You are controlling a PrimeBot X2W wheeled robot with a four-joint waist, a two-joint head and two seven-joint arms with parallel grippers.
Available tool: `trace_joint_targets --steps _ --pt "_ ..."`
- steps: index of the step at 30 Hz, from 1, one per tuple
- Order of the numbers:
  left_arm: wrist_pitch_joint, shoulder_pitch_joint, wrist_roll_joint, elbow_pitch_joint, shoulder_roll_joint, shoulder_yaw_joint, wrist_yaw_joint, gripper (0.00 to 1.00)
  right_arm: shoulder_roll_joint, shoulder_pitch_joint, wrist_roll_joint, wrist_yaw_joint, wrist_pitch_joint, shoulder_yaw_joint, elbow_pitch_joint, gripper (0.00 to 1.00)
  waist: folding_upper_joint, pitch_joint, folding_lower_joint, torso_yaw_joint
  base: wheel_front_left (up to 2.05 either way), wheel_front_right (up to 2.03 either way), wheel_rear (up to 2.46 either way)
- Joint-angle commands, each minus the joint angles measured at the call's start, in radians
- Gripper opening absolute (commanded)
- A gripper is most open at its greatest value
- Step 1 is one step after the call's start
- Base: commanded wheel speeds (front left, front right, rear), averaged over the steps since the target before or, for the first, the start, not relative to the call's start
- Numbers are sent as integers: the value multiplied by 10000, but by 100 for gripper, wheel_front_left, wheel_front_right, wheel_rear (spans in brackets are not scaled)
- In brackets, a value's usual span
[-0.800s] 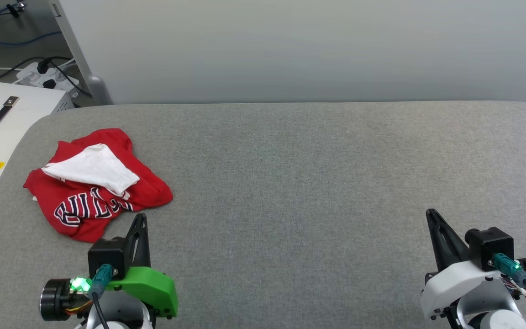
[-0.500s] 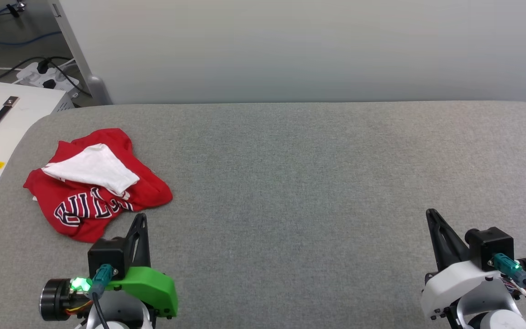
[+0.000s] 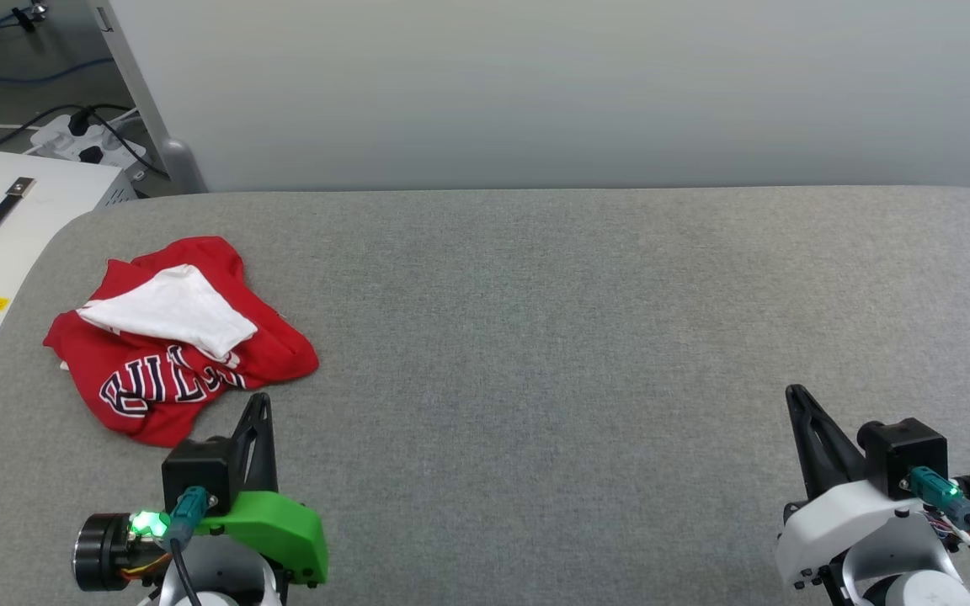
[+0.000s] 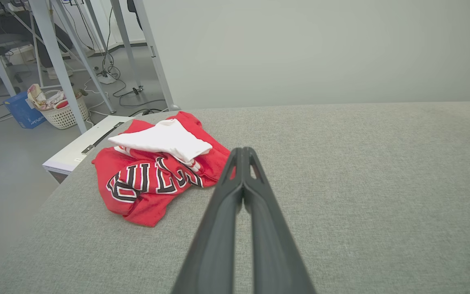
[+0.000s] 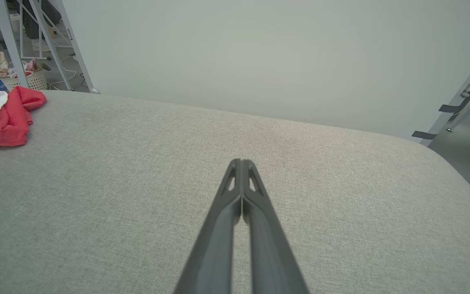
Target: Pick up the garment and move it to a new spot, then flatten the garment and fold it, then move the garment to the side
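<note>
garment [image 3: 167, 368] crumpled; left claw [image 3: 261, 399] closed, near it; right claw [image 3: 795, 392] closed, well apart

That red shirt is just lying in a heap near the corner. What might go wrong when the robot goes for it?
1. The shirt is crumpled, with a white sleeve folded over it. The left tool, shut at present, might pinch several layers and lift a bundle that resists flattening.
2. It lies near the rounded left corner of the table, so a careless nudge might slide it off toward the white box.
</note>
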Motion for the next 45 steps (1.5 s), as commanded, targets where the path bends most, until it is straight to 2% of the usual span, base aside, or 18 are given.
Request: trace_joint_targets --steps 1,18,19,45 --pt "-7 -176 85 -24 -43 14 41 0 17 -161 -97 -11 26 -22 -47 0 0 0 0 0 0 0 0" --pt "-7 -176 85 -24 -43 14 41 0 17 -161 -97 -11 26 -22 -47 0 0 0 0 0 0 0 0" --pt "-1 0 -1 0 0 0 0 100 0 0 1 0 -1 -3 0 100 0 0 0 0 0 0 0" --pt "-474 -3 -340 -21 -6 11 72 100 3 38 543 -2 -468 -148 -282 100 0 34 0 -15 0 0 0"
